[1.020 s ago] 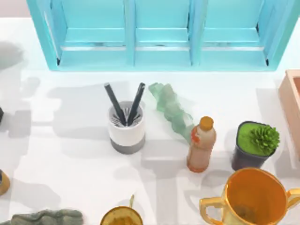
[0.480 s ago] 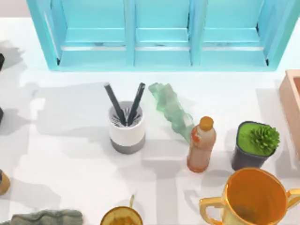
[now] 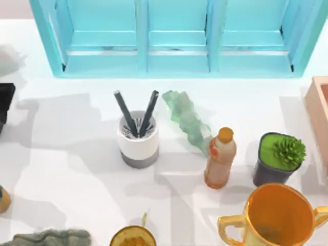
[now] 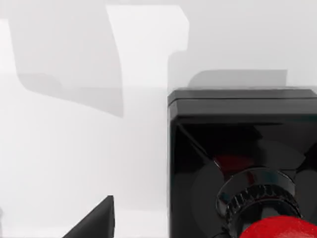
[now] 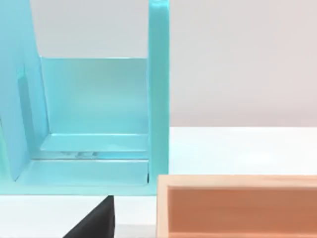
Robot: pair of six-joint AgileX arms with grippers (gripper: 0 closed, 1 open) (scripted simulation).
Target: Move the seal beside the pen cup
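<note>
Probably the seal [image 4: 237, 163]: my best reading is the black boxy thing with a knurled knob and a red dome, right beside the left gripper [image 4: 94, 223]. I cannot be sure.
Seal's place: well left of the pen cup [image 3: 138, 138], out by the table's left edge.
Black shape [image 3: 5, 102] well left of the pen cup: I cannot tell whether it is arm or seal.
Left gripper state: cannot tell how wide it is set, and nothing is visibly held.
Right gripper [image 5: 94, 220]: parked well right of the pen cup, facing the blue shelf [image 5: 94, 114] and wooden box [image 5: 237, 206]. Its opening cannot be told.
Risk, grasp: the rounded knob could slip from an off-centre pinch.
Risk, carry: the two black pens [image 3: 137, 115] stand tall, so a low pass could knock them.
Risk, placing: the green crumpled thing [image 3: 187, 120] crowds the cup's right, and its left looks freer.
</note>
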